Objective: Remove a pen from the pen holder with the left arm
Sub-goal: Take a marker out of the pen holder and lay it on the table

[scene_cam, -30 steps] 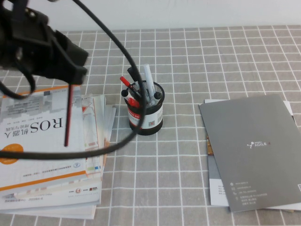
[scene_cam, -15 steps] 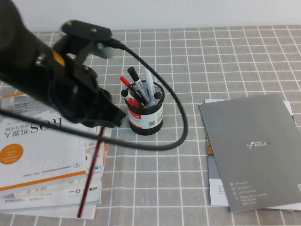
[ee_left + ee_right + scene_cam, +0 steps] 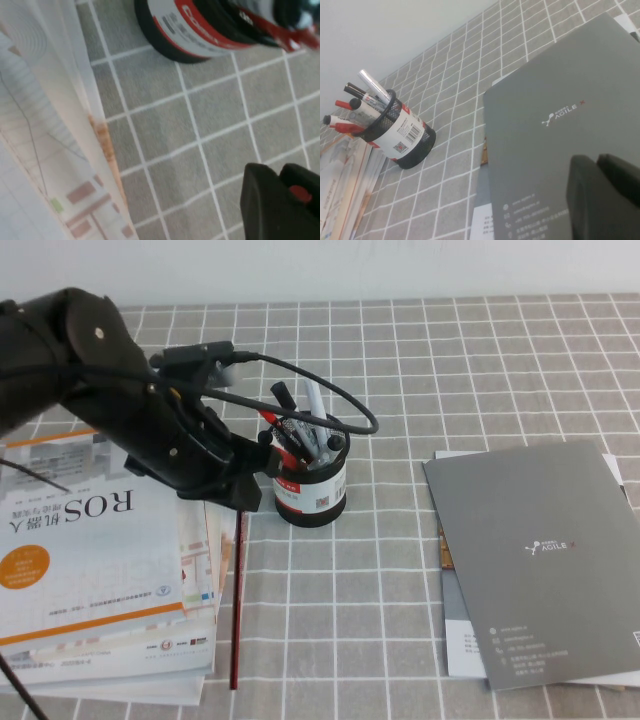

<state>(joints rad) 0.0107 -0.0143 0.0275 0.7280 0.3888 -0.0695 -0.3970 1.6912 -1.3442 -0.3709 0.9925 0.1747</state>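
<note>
Pen (image 3: 238,600) in left tool (image 3: 243,506) runs near-far, tip nearward.

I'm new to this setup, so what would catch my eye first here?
The left tool, just left of the mesh pen holder, is shut on a red pen that hangs down beside the ROS book stack. The right tool hovers short of the grey AgileX booklet on the right.

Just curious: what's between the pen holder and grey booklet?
Only bare cloth, high view. Left gripper grips a red pen left of holder; right gripper hovers near booklet.
</note>
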